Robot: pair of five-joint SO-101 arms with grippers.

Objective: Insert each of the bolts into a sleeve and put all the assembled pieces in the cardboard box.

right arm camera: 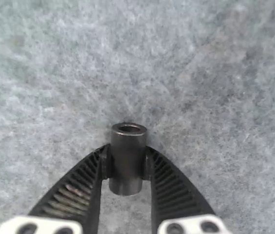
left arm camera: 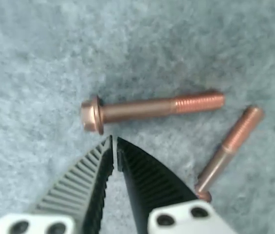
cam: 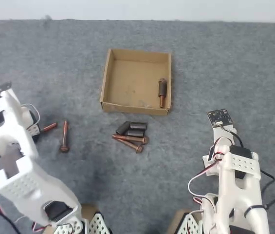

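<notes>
Holding: right gripper (right arm camera: 126, 152), fingers clamped across a short dark cylindrical metal sleeve (right arm camera: 127, 163), open bore showing, over the grey felt table covering (right arm camera: 215, 73). Left gripper (left arm camera: 114, 142): fingers together, empty, tips just beside the flanged head of a copper-coloured threaded bolt (left arm camera: 152, 108) lying flat, with a second like bolt (left arm camera: 229, 146) near. Mid-table: two more copper bolts (cam: 129, 141) just beside three dark sleeves (cam: 132, 128). Farthest: shallow square cardboard box (cam: 109, 80) containing one assembled piece (cam: 162, 92). Step judged: second assembly, sleeve secured, bolt unpicked. Next move calls for the left fingers to part and straddle the shank.
</notes>
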